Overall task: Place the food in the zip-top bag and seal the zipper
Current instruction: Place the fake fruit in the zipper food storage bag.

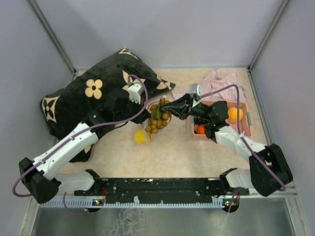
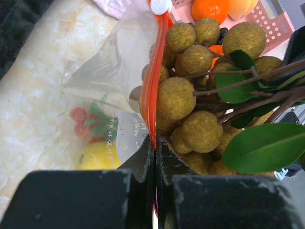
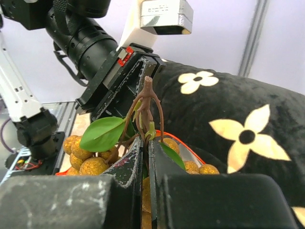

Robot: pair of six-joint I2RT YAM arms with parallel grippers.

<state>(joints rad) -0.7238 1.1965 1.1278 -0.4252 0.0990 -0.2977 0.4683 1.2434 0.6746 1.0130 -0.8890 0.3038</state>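
The clear zip-top bag [image 2: 109,76] hangs with its mouth up. My left gripper [image 2: 155,138] is shut on its orange-red zipper [image 2: 153,86] strip. A yellow lemon [image 2: 97,156] and small red fruits [image 2: 81,121] lie inside the bag. The brownish-green grape bunch [image 2: 190,105] with green leaves sits at the bag's mouth, partly inside. My right gripper [image 3: 146,140] is shut on the bunch's brown stem [image 3: 148,102]. From above, both grippers meet over the bag [image 1: 147,132], left gripper [image 1: 145,109] on its left, right gripper [image 1: 170,109] on its right.
A pink basket [image 1: 246,129] at the right holds an orange fruit [image 1: 235,114] and a red-orange one [image 1: 200,130]. A black flowered pillow [image 1: 83,98] fills the back left, right behind the bag. A pale pink cloth [image 1: 219,78] lies behind the basket. Grey walls close in on three sides.
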